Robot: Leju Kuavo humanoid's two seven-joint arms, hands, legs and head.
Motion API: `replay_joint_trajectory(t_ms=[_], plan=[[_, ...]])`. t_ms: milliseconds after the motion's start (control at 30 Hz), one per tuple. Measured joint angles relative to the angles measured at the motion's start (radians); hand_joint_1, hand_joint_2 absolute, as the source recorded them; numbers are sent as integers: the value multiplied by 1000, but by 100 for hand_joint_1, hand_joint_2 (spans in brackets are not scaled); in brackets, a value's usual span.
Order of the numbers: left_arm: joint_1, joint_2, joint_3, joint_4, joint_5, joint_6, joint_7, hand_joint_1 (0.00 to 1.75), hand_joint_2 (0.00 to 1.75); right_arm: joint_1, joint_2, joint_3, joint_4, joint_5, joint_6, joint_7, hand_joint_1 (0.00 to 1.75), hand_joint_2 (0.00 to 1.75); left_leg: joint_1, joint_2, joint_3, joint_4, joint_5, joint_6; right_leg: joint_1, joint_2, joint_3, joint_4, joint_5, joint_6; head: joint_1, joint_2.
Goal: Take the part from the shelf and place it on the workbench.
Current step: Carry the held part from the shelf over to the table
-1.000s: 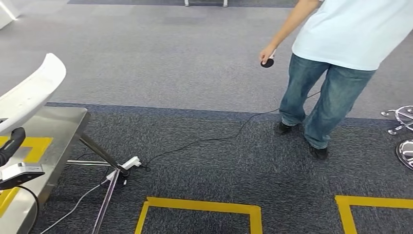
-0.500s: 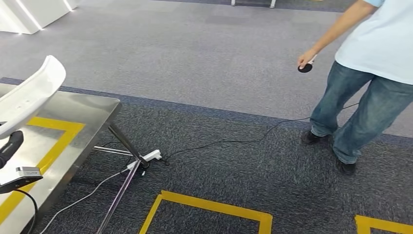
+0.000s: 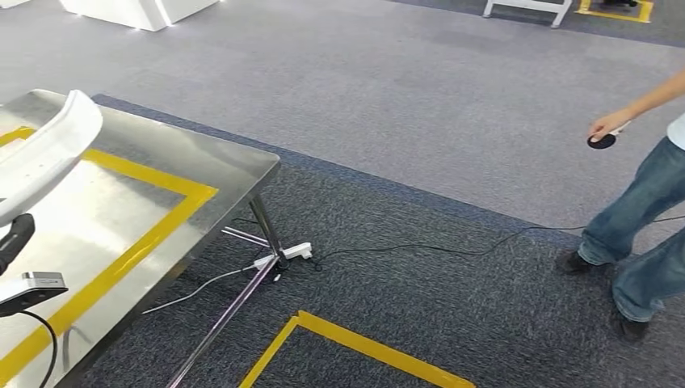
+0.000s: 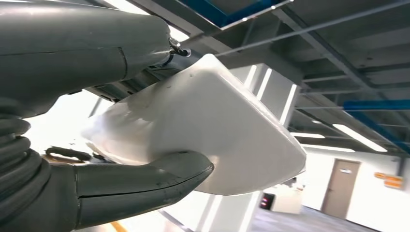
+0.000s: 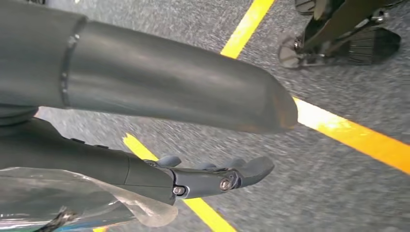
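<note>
My left hand grips the white curved part, thumb on one side and fingers on the other. In the head view the part stands up at the far left, above the steel workbench, which carries a yellow tape outline. A dark finger of my left hand shows just below the part. My right hand hangs over the carpet with its fingers straight and nothing in it.
A person in jeans stands at the right, holding a small black disc by a white handle. A white power strip and cables lie by the workbench leg. Yellow tape marks the dark carpet.
The camera has turned left: the workbench now fills more of the left side and the person has slid to the right edge. The part stays in my left hand.
</note>
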Motion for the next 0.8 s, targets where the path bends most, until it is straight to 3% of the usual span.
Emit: replay_joint_trajectory(t_ms=[67, 133, 167, 200, 267, 300, 333, 367, 400, 433, 500, 567, 633, 700, 767, 800], plan=[[1, 1, 0, 0, 0, -1, 0, 175, 175, 2, 0, 0, 1, -3, -2, 1, 0, 0, 3, -26, -7, 2, 2, -12, -3, 34, 29, -56, 10, -3, 0, 0], [5, 3, 0, 0, -1, -2, 0, 175, 175, 4, 0, 0, 1, -5, -5, 2, 0, 0, 8, -48, -12, 1, 5, -25, -2, 12, 36, -65, 12, -9, 0, 0], [6, 5, 0, 0, -2, -2, 0, 175, 175, 4, 0, 0, 1, -6, -6, 2, 0, 0, 8, -39, -16, 7, 0, -31, -3, -2, 40, -69, 13, -14, -1, 0], [6, 7, 0, 0, -3, -3, 0, 175, 175, 5, 0, 0, 1, -7, -7, 3, 0, 0, 6, -15, -26, 30, -15, -36, -4, -17, 44, -75, 15, -19, -3, 0], [3, 9, 1, 0, -5, -4, 0, 175, 175, 7, 0, 0, 2, -9, -7, 3, 0, 0, 4, 51, -74, 136, -73, -46, -3, -47, 50, -80, 14, -28, -8, 0], [2, 10, 1, 0, -6, -5, 1, 175, 175, 8, 0, 0, 2, -9, -8, 3, 0, 0, 6, 71, -105, 204, -103, -49, -2, -62, 51, -80, 12, -30, -9, 0], [3, 10, 0, 0, -7, -6, 1, 175, 175, 9, 0, 0, 2, -9, -7, 3, 0, 0, 8, 80, -130, 257, -122, -52, -1, -77, 52, -80, 10, -31, -9, 0], [5, 10, -1, 1, -7, -7, 1, 175, 175, 9, 0, 0, 2, -10, -7, 3, 0, 0, 10, 84, -139, 277, -120, -54, 0, -91, 54, -80, 7, -31, -10, 0], [5, 10, -1, 1, -8, -7, 1, 175, 175, 9, 0, 1, 2, -10, -7, 3, 0, 0, 10, 87, -129, 260, -100, -54, 0, -106, 56, -79, 4, -30, -10, 0], [5, 11, -1, 1, -8, -7, 1, 175, 175, 8, 0, 1, 2, -10, -6, 3, 0, 0, 10, 95, -99, 202, -65, -53, 0, -120, 61, -79, 1, -29, -10, 0], [3, 12, -1, 1, -8, -7, 1, 175, 175, 6, 0, 1, 2, -10, -5, 2, 0, 0, 2, 137, -25, 62, -9, -43, 3, -145, 70, -79, -7, -22, -10, 0], [-1, 12, -1, 1, -7, -8, 1, 175, 175, 5, 0, 1, 2, -10, -3, 2, 0, 0, -7, 162, 4, -2, -1, -31, 8, -167, 75, -79, -13, -13, -10, 0], [-2, 14, -1, 1, -7, -8, 1, 175, 175, 2, 0, 1, 2, -10, -3, 1, 0, 0, -8, 141, 3, -7, -1, -20, 11, -188, 80, -81, -19, -4, -9, 0], [-3, 15, 0, 1, -7, -7, 1, 175, 175, -2, 0, 2, 2, -11, -2, 0, 0, 0, -3, 119, 9, -16, 3, -9, 8, -161, 77, -63, -37, 6, -7, 0], [-8, 16, 0, 1, -7, -7, 1, 175, 175, -4, 0, 2, 2, -12, 0, -2, 0, 0, 2, 99, 12, -20, 6, -1, 5, -98, 30, 33, -88, 13, -1, 0], [-11, 16, -2, 2, -7, -7, 1, 175, 175, -4, 0, 2, 2, -12, 0, -2, 0, 0, 3, 88, 11, -20, 6, 2, 4, -79, -8, 105, -116, 13, 1, 0]])
